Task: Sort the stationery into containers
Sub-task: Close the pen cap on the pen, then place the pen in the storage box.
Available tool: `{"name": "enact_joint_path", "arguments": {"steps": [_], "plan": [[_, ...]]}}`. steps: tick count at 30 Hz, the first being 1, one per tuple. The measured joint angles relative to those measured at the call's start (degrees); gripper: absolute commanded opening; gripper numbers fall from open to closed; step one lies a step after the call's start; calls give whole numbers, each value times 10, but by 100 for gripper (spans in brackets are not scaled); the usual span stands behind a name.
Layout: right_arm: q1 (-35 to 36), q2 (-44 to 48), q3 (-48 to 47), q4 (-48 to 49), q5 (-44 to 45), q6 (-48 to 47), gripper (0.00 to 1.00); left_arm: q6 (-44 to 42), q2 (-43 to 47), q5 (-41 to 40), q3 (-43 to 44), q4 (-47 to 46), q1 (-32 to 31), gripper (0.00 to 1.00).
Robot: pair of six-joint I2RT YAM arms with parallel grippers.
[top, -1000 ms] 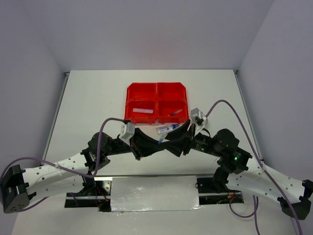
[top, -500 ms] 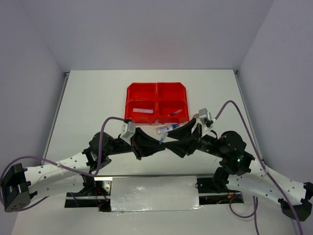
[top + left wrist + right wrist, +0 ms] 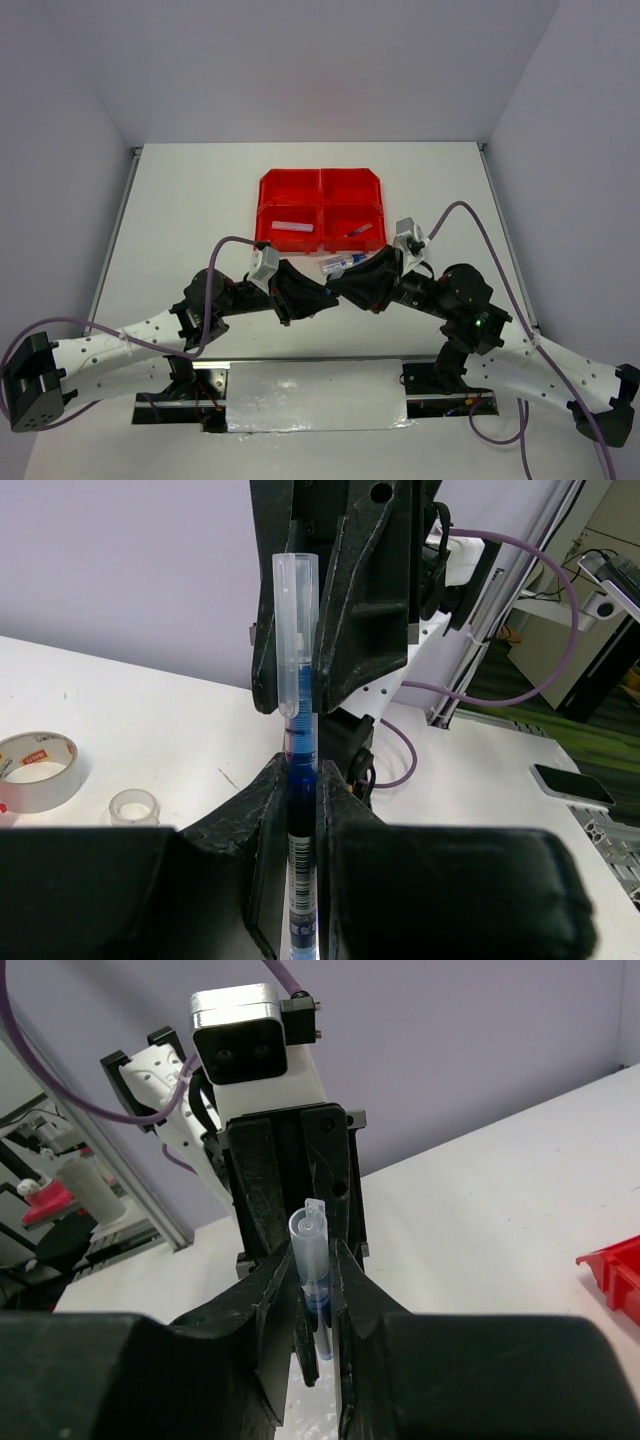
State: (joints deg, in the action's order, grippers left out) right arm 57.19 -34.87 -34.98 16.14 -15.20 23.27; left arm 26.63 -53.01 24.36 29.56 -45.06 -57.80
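Left gripper (image 3: 300, 778) clamped on the barrel of a blue pen (image 3: 297, 695), right gripper (image 3: 313, 1265) pinching its clear cap (image 3: 308, 1232), above the middle of the desk (image 3: 200, 200), just short of the red bins (image 3: 320, 172). If the arms pull apart, the cap may pop off and the pen drop.

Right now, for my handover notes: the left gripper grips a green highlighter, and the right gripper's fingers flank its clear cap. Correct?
No: it is a blue pen, not a green highlighter. The left wrist view shows the left gripper gripping it and the right gripper's fingers flanking its clear cap.
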Motion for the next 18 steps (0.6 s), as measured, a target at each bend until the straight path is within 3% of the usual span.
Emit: {"name": "enact_joint_path", "arguments": {"steps": [3, 4, 6, 10, 13, 18], "plan": [[0, 0, 0, 2, 0, -1, 17, 6, 0, -1, 0, -1, 0, 5], [0, 0, 0, 2, 0, -2, 15, 6, 0, -1, 0, -1, 0, 21], [0, 0, 0, 3, 0, -2, 12, 5, 0, -3, 0, -1, 0, 39], [0, 0, 0, 9, 0, -2, 10, 6, -1, -3, 0, 4, -1, 48], [0, 2, 0, 13, 0, -2, 10, 7, -3, -5, 1, 7, -1, 67], [0, 4, 0, 13, 0, -2, 12, 7, -9, -6, 2, 9, -2, 65]]}}
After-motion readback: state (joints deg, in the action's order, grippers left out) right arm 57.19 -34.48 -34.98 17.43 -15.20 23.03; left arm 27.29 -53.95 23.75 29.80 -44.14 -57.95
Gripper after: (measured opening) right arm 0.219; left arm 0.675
